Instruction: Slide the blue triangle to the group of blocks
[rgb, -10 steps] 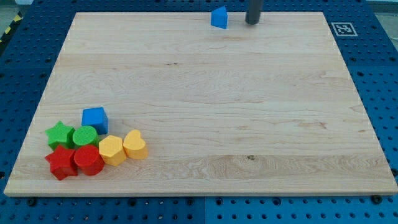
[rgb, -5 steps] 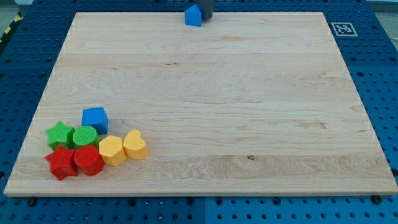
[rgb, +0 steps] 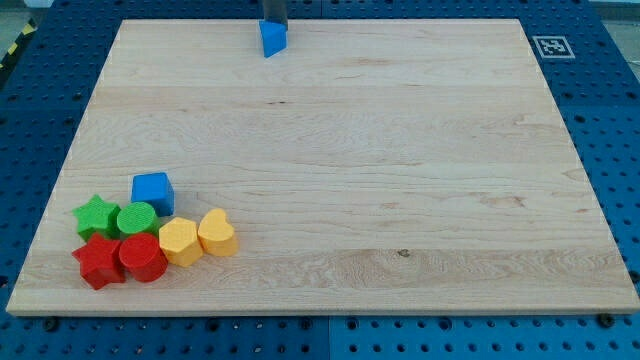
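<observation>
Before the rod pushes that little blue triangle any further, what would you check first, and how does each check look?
1. My tip at the blue triangle: ok, just above it at the view's top.
2. Triangle on the board: ok, though near the top edge.
3. Path to the group free of blocks: ok.
4. Group packed together at the view's bottom left, blue cube on top: ok.
5. Push direction toward the group: no, mostly left so far.

The blue triangle (rgb: 272, 38) is sitting near the wooden board's (rgb: 400, 180) top edge, left of centre, with my tip (rgb: 274, 23) touching it from just above. Well apart, at the view's bottom left, the group is lying packed together: the blue cube (rgb: 152, 191) above the green star (rgb: 96, 214) and green cylinder (rgb: 136, 219). Below them the red star (rgb: 98, 261), red cylinder (rgb: 142, 257), yellow hexagon (rgb: 180, 241) and yellow heart (rgb: 217, 232) are lining up left to right.
</observation>
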